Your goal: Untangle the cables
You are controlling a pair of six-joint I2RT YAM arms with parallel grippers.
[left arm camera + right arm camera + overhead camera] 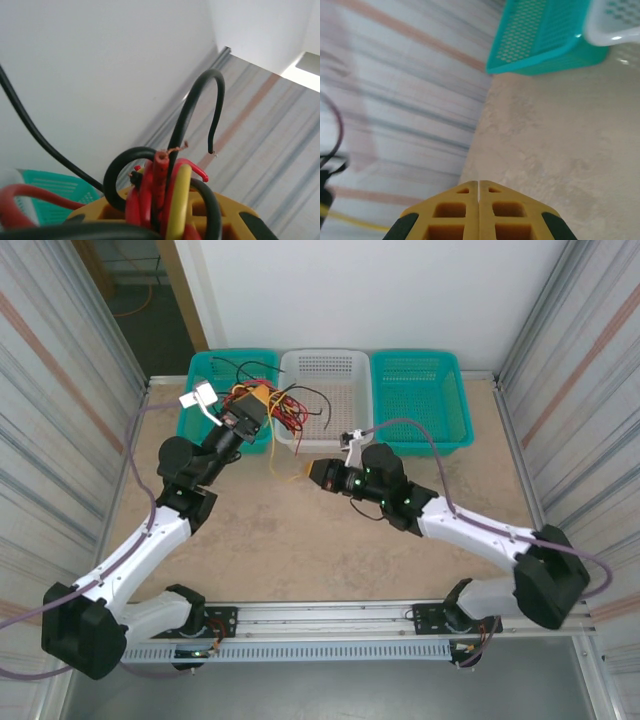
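Left end effector (257,400) was clamped on cables (290,412), a mixed bunch above white basket (325,353) left rim. Right end effector (303,476) was closed on a yellow cable, over tabletop (330,540). Best, in my view: pull slowly.

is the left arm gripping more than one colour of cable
Yes, red, yellow and black cables are bunched together between the left fingers.
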